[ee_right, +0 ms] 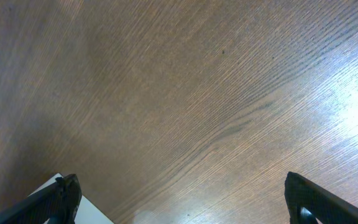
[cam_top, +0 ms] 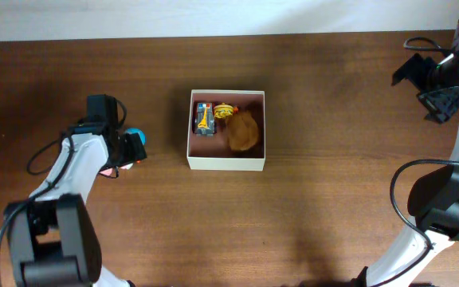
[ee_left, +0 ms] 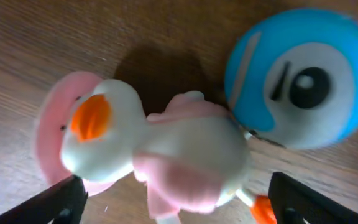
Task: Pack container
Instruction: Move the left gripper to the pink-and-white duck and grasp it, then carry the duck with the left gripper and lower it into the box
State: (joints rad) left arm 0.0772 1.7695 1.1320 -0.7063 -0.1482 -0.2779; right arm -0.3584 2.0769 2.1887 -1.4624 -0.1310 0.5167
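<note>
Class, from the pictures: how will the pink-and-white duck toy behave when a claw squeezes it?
The duck toy looks smooth and rounded, so it may slip sideways. Far smaller than the container, it is probably light. Pushed, it could knock the round blue toy beside it rolling.

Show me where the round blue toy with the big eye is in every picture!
Overhead: the round blue toy with a white face sits on the left side, well left of the cream-white cardboard box.
Left wrist: it fills the upper right, beside a pink-and-white duck toy.
Right wrist: not in it.
Shared landmark: the brown wooden table shows in all three views.
</note>
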